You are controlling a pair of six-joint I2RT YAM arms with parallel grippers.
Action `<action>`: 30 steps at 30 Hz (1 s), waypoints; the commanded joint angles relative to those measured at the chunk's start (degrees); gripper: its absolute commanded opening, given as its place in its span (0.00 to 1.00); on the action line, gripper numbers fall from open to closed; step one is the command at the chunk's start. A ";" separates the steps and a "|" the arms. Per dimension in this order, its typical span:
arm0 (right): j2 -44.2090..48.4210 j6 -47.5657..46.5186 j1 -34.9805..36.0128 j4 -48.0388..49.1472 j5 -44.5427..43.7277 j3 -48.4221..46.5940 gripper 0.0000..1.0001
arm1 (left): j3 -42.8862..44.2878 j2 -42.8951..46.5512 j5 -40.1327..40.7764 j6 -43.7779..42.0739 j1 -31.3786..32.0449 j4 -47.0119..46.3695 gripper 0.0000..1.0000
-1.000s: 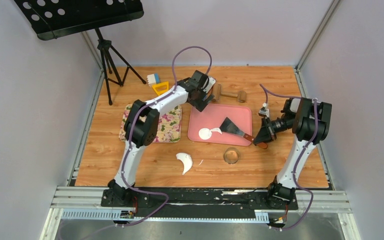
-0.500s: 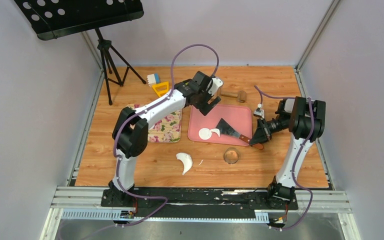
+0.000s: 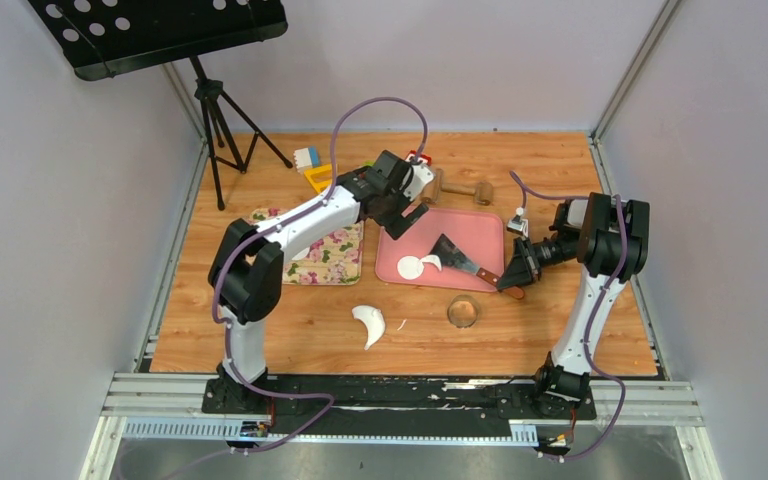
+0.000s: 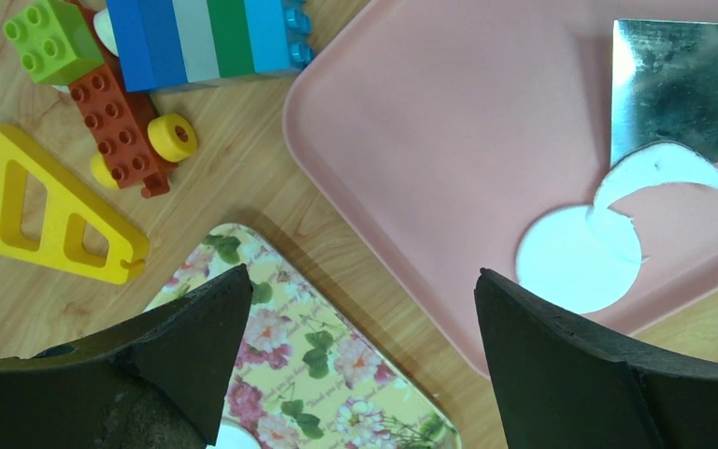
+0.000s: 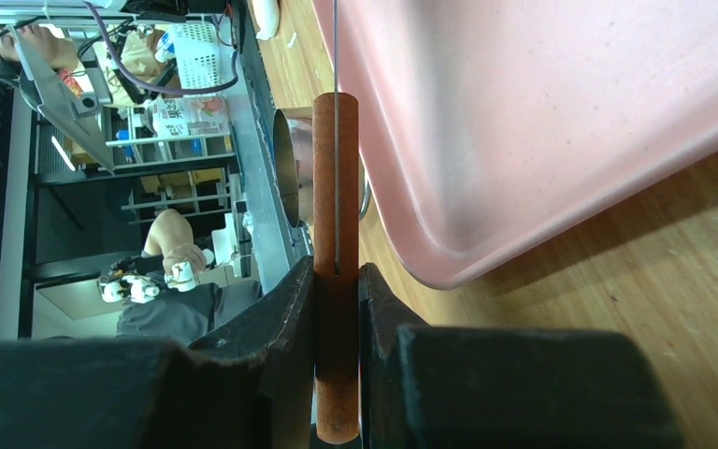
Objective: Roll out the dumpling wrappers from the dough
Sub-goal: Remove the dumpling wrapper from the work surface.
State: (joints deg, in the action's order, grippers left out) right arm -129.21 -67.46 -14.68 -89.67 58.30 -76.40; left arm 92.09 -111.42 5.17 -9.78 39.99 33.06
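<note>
One round white dumpling wrapper [image 3: 410, 267] lies at the near left of the pink tray [image 3: 480, 225], with a crescent dough scrap [image 3: 431, 262] touching it. The left wrist view shows the wrapper [image 4: 575, 260] and the scrap [image 4: 659, 168], which overlaps the scraper's metal blade [image 4: 682, 89]. My right gripper [image 3: 511, 280] is shut on the scraper's brown wooden handle [image 5: 336, 234]. The blade [image 3: 453, 252] rests on the tray. My left gripper [image 3: 403, 218] hangs open and empty above the tray's left corner [image 4: 360, 309]. A larger crescent of dough [image 3: 368, 323] lies on the table.
A metal ring [image 3: 463, 312] stands just in front of the tray. A wooden rolling pin [image 3: 460, 188] lies behind it. A floral mat [image 3: 325, 250] lies left of the tray, with a white patch near its middle [image 4: 229, 438]. Toy bricks [image 4: 206, 37] and a yellow triangle [image 4: 47, 210] sit at the back.
My left gripper has risen and come slightly nearer over the tray's left corner, staying open. My right gripper has moved left with the scraper, bringing the blade closer to the wrapper.
</note>
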 commanded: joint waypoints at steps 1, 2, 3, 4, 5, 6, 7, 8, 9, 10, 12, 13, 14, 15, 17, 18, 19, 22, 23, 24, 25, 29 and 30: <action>0.47 -4.19 0.10 -2.53 3.99 0.83 0.00 | -1.82 5.19 0.99 -1.57 -0.38 -2.19 0.96; 0.49 -4.41 0.09 -2.53 4.19 0.94 0.00 | -2.36 5.52 0.98 -1.61 -0.77 -2.21 0.96; 0.50 -4.91 0.09 -2.53 4.62 1.26 0.00 | -2.74 5.85 0.94 -1.64 -1.04 -2.21 0.96; 0.46 -5.17 0.16 -2.53 5.20 1.60 0.00 | -3.12 6.11 0.96 -1.66 -1.38 -2.17 0.96; 0.52 -5.14 0.18 -2.46 5.49 1.62 0.00 | -3.49 6.43 0.98 -1.69 -1.71 -2.13 0.96; 0.31 -5.14 0.24 -2.48 5.59 1.54 0.00 | -3.84 6.75 0.98 -1.71 -2.08 -2.05 0.96; 0.23 -5.14 0.35 -2.52 5.66 1.56 0.00 | -4.14 7.12 1.03 -1.75 -2.43 -1.96 0.96; 0.23 -5.26 0.42 -2.53 5.77 1.60 0.00 | -4.54 7.51 0.99 -1.80 -2.86 -1.95 0.96; 0.12 -5.35 0.55 -2.47 5.81 1.48 0.00 | -5.03 7.94 1.09 -1.87 -3.16 -2.02 0.96; 0.02 -5.32 0.67 -2.51 5.96 1.44 0.00 | -5.38 8.31 1.15 -1.83 -3.53 -2.03 0.96; -0.02 -5.24 0.78 -2.51 6.15 1.40 0.00 | -6.01 9.15 1.16 -1.96 -4.30 -2.13 0.96; -0.05 -5.27 0.79 -2.53 6.21 1.42 0.00 | -6.38 9.53 1.20 -2.05 -4.58 -2.17 0.96; -0.15 -5.35 0.87 -2.53 6.25 1.49 0.00 | -6.73 9.92 1.29 -2.08 -4.83 -2.25 0.96; -0.13 -5.47 0.95 -2.48 6.26 1.72 0.00 | -7.07 10.23 1.33 -2.13 -5.14 -2.28 0.96; -0.22 -5.49 1.07 -2.50 6.21 2.05 0.00 | -7.79 10.74 1.38 -2.20 -5.62 -2.39 0.96; -0.30 -5.53 1.13 -2.48 6.16 2.09 0.00 | -8.05 10.97 1.34 -2.25 -5.89 -2.45 0.96; -0.34 -5.58 1.22 -2.48 6.06 2.22 0.00 | -8.36 11.23 1.21 -2.25 -6.20 -2.59 0.96; -0.06 -5.78 1.55 -2.52 5.22 2.60 0.00 | -9.30 11.63 1.07 -2.18 -6.82 -2.73 0.96; 0.13 -5.96 1.79 -2.48 4.60 2.76 0.00 | -9.51 11.74 1.03 -2.29 -6.89 -2.76 0.96; 0.37 -6.14 1.98 -2.51 4.11 3.01 0.00 | -9.76 11.79 1.07 -2.33 -6.93 -2.78 0.96; 0.58 -6.29 2.14 -2.51 3.69 3.28 0.00 | -9.75 11.83 1.11 -2.43 -6.94 -2.79 0.96; 1.29 -6.26 2.24 -2.51 3.18 3.69 0.00 | -9.91 12.01 1.16 -2.44 -7.27 -2.74 0.96; 1.33 -6.18 2.20 -2.47 3.17 3.61 0.00 | -9.98 12.01 1.08 -2.49 -7.30 -2.75 0.96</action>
State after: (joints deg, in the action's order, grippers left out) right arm -129.23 -70.65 -12.86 -89.49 60.69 -72.90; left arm 82.17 -102.30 6.35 -10.90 33.15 31.86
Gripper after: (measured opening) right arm 0.176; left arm 0.965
